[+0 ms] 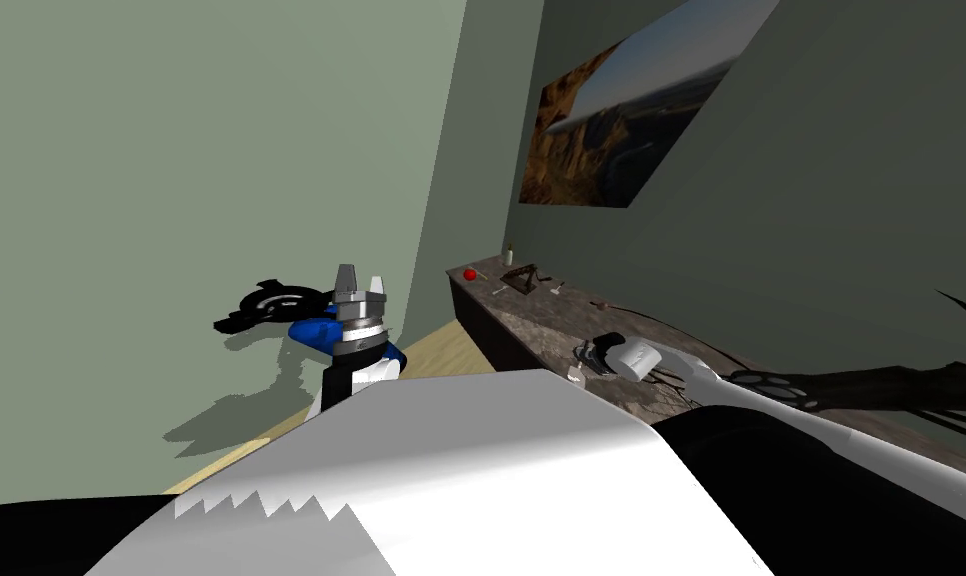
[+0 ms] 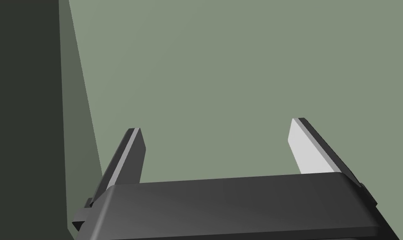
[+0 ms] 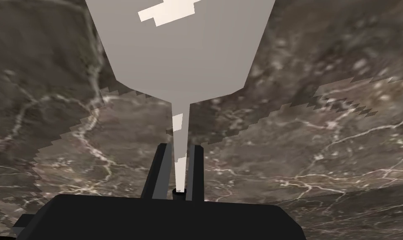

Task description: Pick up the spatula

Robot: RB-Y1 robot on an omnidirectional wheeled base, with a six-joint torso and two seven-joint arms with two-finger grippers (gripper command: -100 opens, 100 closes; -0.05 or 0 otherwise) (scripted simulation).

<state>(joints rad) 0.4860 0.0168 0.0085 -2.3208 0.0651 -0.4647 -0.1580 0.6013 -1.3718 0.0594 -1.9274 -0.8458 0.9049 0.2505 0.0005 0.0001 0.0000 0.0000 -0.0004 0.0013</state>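
Note:
The spatula is pale grey, with a broad flat blade and a thin handle running back between my right gripper's fingers. My right gripper is shut on that handle, over the dark veined counter. In the head view the right gripper sits low over the counter at the end of my outstretched right arm, with a small white piece at its tip. My left gripper is raised in front of the green wall, away from the counter; its fingers stand open with nothing between them.
Farther along the counter lie a red ball, a small bottle and a dark wire rack. A landscape picture hangs above. Dark branch-like shapes reach over the counter at the right. Wooden floor shows beside the counter.

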